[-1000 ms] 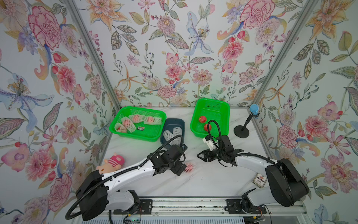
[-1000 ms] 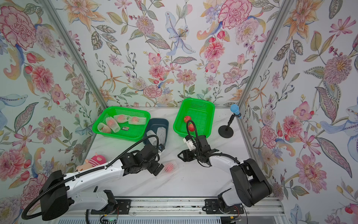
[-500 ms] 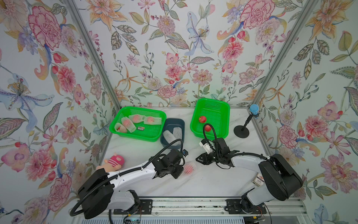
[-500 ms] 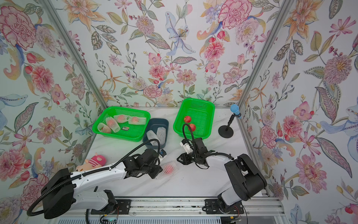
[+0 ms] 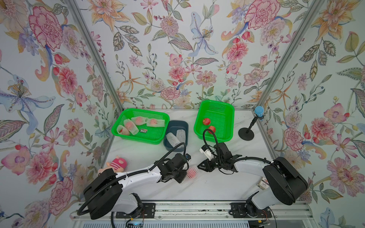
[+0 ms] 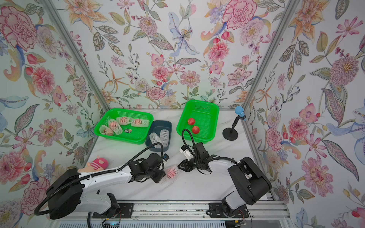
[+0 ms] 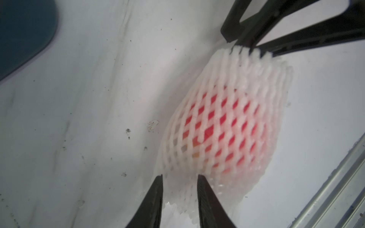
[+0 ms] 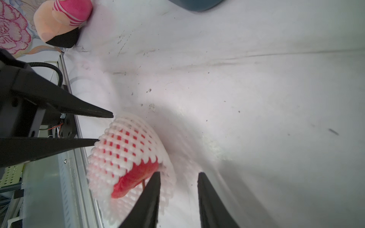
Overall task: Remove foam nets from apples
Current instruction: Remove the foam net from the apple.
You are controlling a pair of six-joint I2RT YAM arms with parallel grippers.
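we have one wrapped apple (image 8: 136, 177) lying on the table (image 7: 79, 98) between our two pairs of jaws, with its foam net (image 7: 227, 79) running from one pair to the other. our left gripper (image 7: 179, 177) has narrow jaws, and the net's crumpled end fills the gap between them, so we read that as a pinch on the foam. our right gripper (image 8: 177, 173) is at the opposite, open end. its jaws stand narrow too. one finger (image 8: 152, 189) lies across the net's mouth, right beside the bare red skin showing there. a strip of the net's rim sits between the jaws next to bare table, but we cannot tell whether that strip is truly clamped.

as for progress, we judge we are early. well beyond both pairs of jaws, toward the back wall, two bare apples (image 5: 206, 121) sit in a green basket (image 5: 215, 102) on the right jaws' side. two empty nets (image 5: 171, 138) lie in a dark blue bin (image 5: 175, 122) just beyond the left jaws. a second green basket (image 5: 138, 110), farther out past the left jaws, holds four apples (image 5: 130, 126) in their nets. so two look finished, this one is in hand with its net on, and four are waiting
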